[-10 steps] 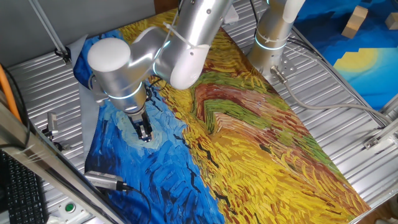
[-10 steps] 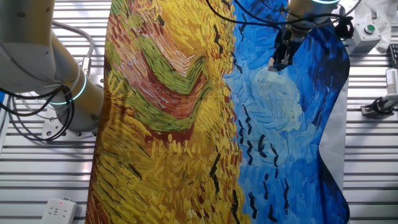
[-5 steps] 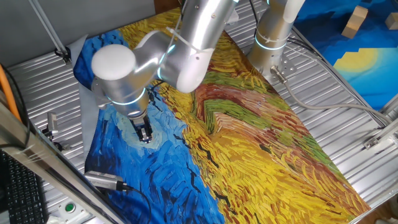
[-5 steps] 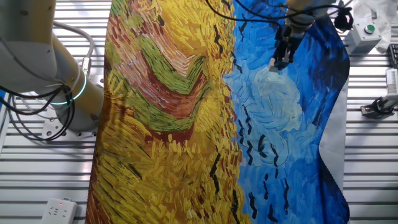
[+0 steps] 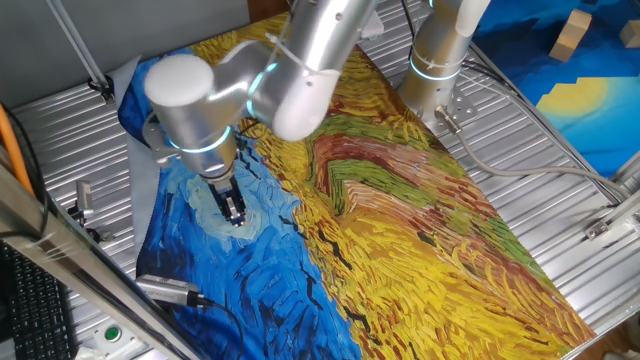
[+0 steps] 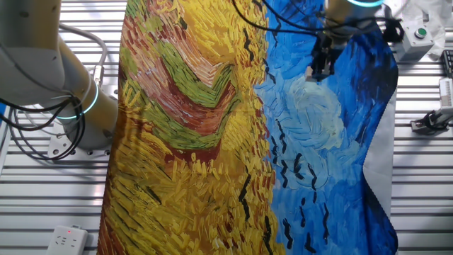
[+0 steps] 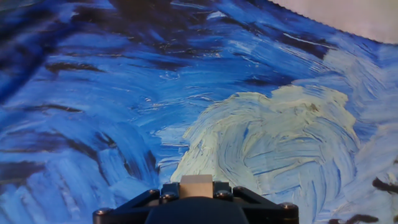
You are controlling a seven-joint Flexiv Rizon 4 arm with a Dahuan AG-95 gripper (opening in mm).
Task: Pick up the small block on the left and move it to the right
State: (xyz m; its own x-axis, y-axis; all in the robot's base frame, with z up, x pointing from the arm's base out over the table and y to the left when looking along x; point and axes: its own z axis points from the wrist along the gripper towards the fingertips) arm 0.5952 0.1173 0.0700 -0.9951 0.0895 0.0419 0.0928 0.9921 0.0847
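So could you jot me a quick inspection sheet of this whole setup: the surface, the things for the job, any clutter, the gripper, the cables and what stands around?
Surface: painted cloth, blue on one part and yellow on the other, spread over a ribbed metal table.
Job's things: small block, pale, sits between the gripper's fingers in the hand view.
Clutter: nothing seen on the cloth.
Gripper: gripper shut on the small block, low over the pale swirl in the blue part.
Cables: grey cable runs across the table; black cables loop by the arm's base.
Surroundings: larger wooden block on another blue cloth; white power strip; box with a green button.
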